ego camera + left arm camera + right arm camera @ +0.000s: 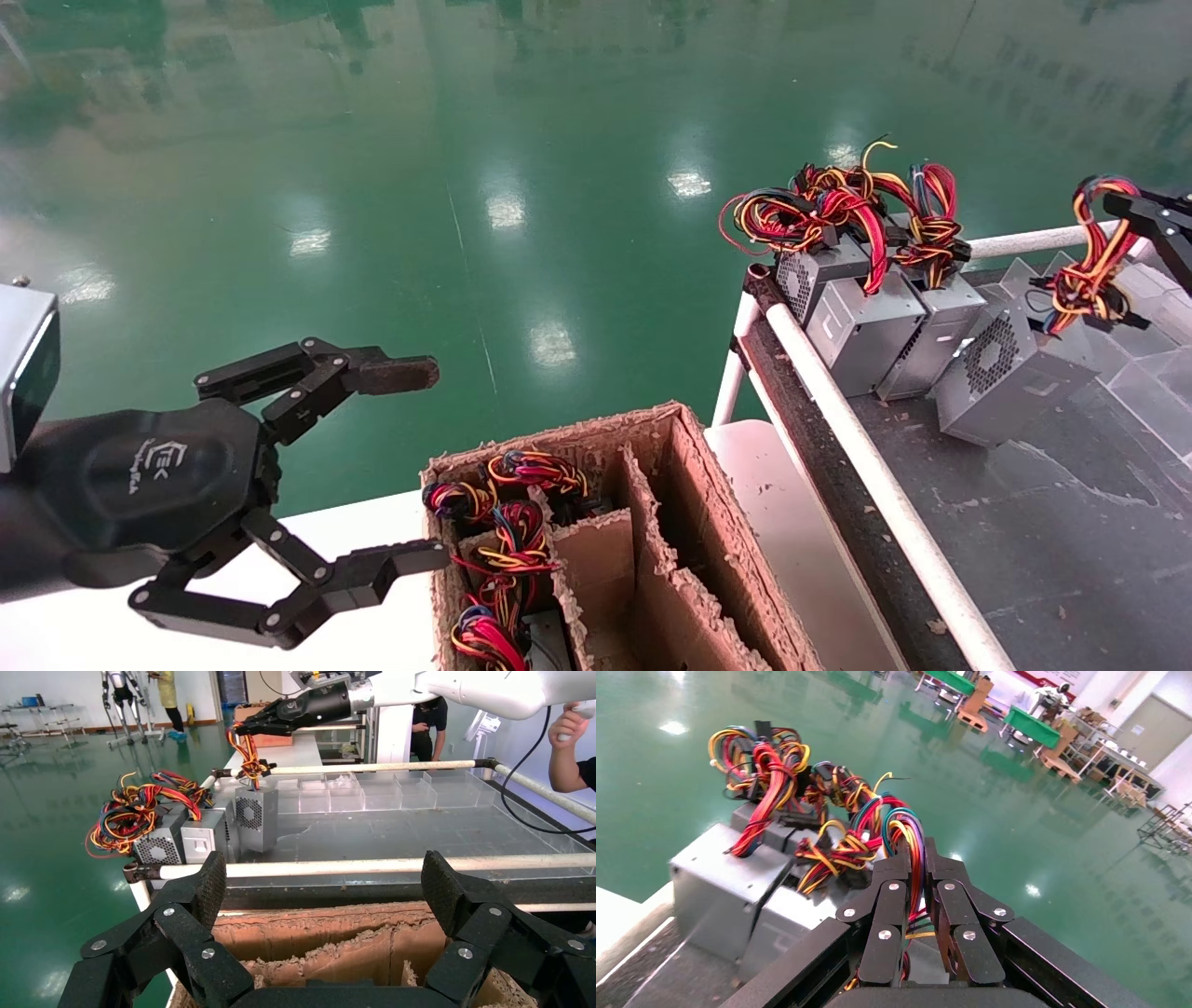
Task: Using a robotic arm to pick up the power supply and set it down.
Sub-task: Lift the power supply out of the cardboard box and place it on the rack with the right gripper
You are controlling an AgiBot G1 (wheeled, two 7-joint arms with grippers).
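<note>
The power supply (1010,368) was hung below the right gripper (1131,207), its wire loop (1088,266) pinched between closed fingers.

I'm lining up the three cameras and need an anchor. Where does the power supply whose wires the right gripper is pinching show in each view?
Head view: the power supply hangs tilted over the dark tray at right, its wire bundle rising to the right gripper.
Left wrist view: far off, centre-left, the power supply.
Right wrist view: only its wire bundle is sure; the box is not clear.
Shared landmark: the wire bundle.
</note>
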